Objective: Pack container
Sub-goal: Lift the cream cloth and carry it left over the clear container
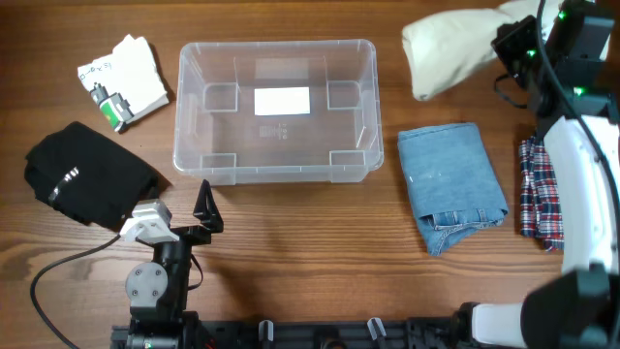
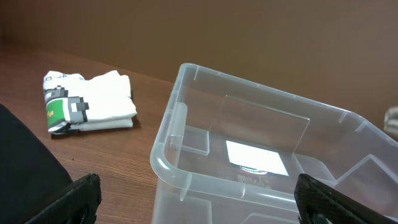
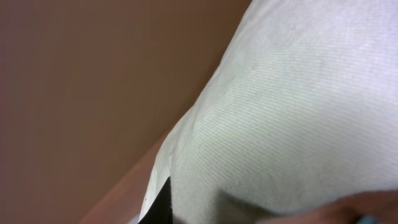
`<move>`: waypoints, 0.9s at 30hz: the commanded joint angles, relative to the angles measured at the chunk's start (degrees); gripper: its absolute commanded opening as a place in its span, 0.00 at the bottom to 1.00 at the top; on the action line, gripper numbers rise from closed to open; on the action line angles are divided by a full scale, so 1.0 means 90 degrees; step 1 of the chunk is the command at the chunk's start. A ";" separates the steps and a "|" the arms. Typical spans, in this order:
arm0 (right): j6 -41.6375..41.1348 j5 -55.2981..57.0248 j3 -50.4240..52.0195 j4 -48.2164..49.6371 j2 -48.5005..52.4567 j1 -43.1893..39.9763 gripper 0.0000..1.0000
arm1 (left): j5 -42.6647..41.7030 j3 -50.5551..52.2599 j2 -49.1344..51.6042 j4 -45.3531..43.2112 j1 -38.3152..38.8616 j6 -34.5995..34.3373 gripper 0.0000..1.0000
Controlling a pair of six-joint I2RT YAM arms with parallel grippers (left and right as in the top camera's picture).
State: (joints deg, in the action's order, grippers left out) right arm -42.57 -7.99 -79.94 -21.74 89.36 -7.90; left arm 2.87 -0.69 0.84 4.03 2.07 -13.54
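Note:
The clear container (image 1: 275, 165) stands empty in the middle of the table, a white label on its bottom; its near corner (image 2: 163, 163) fills the left wrist view. My left gripper (image 1: 179, 221) hovers open just in front of the container's near left corner, with nothing between its fingers (image 2: 78, 198). At the far right my right gripper (image 1: 511, 44) is shut on a bunched cream garment (image 1: 448, 50). That cream cloth (image 3: 298, 112) fills the right wrist view, with one dark finger (image 3: 163, 204) showing under it.
A folded white printed garment (image 1: 124, 79) lies far left, and a black garment (image 1: 87, 174) lies beside my left gripper. Folded jeans (image 1: 453, 184) and a plaid garment (image 1: 541, 189) lie right of the container. The right arm (image 1: 581, 174) reaches over the plaid garment.

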 commanded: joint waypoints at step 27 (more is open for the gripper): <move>-0.3288 0.4024 -0.0032 0.1928 0.0505 0.5506 0.04 | -0.0053 0.0039 -0.0032 -0.0017 -0.0041 0.0151 1.00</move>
State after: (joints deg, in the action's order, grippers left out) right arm -69.65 23.83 -79.85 -8.73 90.32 40.58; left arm 2.87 -0.69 0.84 4.03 2.07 -13.54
